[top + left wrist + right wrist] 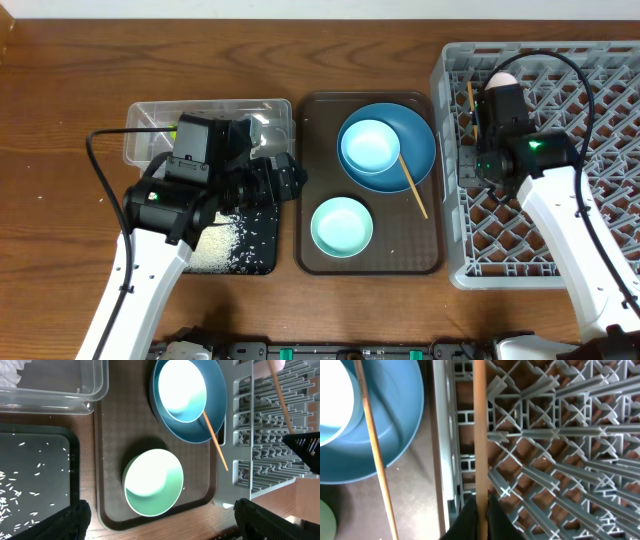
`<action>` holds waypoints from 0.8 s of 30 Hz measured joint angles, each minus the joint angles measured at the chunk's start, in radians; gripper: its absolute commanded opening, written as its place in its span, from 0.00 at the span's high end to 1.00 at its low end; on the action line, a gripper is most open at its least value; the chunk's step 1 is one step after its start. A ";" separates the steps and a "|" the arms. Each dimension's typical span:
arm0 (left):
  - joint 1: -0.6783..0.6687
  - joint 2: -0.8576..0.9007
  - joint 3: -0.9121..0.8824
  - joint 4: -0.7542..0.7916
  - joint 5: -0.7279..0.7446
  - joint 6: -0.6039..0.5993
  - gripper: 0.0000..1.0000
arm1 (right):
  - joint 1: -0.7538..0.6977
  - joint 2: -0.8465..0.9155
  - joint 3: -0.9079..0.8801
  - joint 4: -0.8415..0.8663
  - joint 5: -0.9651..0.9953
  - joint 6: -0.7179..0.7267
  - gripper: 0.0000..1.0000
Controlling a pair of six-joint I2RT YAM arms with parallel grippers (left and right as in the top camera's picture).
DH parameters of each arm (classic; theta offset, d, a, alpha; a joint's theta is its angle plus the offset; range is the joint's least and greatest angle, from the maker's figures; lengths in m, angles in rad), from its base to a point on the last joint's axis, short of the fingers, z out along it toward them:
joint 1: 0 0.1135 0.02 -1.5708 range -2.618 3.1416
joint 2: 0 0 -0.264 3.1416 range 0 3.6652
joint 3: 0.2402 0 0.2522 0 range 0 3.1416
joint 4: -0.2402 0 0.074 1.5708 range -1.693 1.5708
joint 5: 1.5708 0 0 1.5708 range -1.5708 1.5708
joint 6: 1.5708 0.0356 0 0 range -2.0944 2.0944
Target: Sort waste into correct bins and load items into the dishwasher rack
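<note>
Right arm: it comes in from the near right edge, white link slanting up and left across the dishwasher rack (pixel 600 60). My wrist is bent over the rack's left side, tool pointing down.

Right gripper (pixel 480 512): fingers pinched together on a chopstick (pixel 479 435), one dark finger on each side of its near end. The stick runs straight away from the grip, along the lattice just inside the rack's left wall. I cannot tell whether it touches the pegs. The pink cup (pixel 503 72) shows in the rack just beyond my wrist, mostly hidden by it.

Left arm: it rises from the near left edge, forearm slanting up and right. My wrist is over the far end of the black tray (pixel 265 255), tool aimed right toward the brown serving tray (pixel 312 250).

Left gripper (pixel 161 510): fingers spread wide apart, nothing between them. In the wrist view they frame the green bowl (pixel 342 226), which stands upright on the near half of the brown tray.

Other items:
- The blue plate (pixel 418 150) sits on the far half of that tray, with the light-blue bowl (pixel 368 148) on it.
- The other chopstick (pixel 413 183) slants off the plate's right side onto the tray floor.
- Rice (pixel 215 245) is scattered in the black tray.
- The clear tub (pixel 145 150) sits just behind the black tray, with white tissue (pixel 9 375) in one corner.
</note>
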 measured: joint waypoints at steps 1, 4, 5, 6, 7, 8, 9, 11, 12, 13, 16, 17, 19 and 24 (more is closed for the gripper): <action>0.000 0.000 0.000 0.000 0.000 0.000 0.06 | 0.000 0.003 0.000 0.002 -0.001 -0.004 0.75; 0.000 0.000 0.000 0.000 0.000 0.000 0.06 | 0.000 0.012 0.000 0.003 0.000 -0.002 0.64; 0.000 0.000 0.000 0.000 0.000 0.000 0.05 | 0.000 0.014 0.000 0.002 -0.003 -0.006 0.64; 0.000 0.000 0.000 0.000 0.000 0.000 0.06 | 0.000 0.015 0.000 0.002 -0.003 -0.006 0.65; 0.000 0.000 0.000 0.000 0.000 0.000 0.06 | 0.000 0.016 0.000 0.000 -0.002 -0.006 0.64; 0.000 0.000 0.000 0.000 0.000 0.000 0.06 | 0.000 0.016 0.000 -0.001 -0.002 -0.006 0.65; 0.000 0.000 0.000 0.000 0.000 0.000 0.06 | 0.000 0.016 0.000 -0.003 -0.003 -0.006 0.65; 0.000 0.000 0.000 0.000 0.000 0.000 0.06 | 0.000 0.016 0.000 -0.006 -0.013 -0.006 0.64; 0.000 0.000 0.000 0.000 0.000 0.000 0.05 | 0.000 0.016 0.000 -0.006 -0.023 -0.006 0.64; 0.000 0.000 0.000 0.000 0.000 0.000 0.06 | -0.001 0.016 0.000 -0.006 -0.040 -0.006 0.64; 0.000 0.000 0.000 0.000 0.000 0.000 0.06 | -0.001 0.016 0.000 -0.005 -0.107 -0.006 0.64; 0.000 0.000 0.000 0.000 0.000 0.000 0.06 | 0.000 0.016 0.000 -0.005 -0.135 -0.006 0.64; 0.000 0.000 0.000 0.000 0.000 0.000 0.06 | 0.001 0.016 0.000 -0.004 -0.180 -0.006 0.65; 0.000 0.000 0.000 0.000 0.000 0.000 0.06 | 0.032 0.016 -0.002 -0.003 -0.243 -0.006 0.64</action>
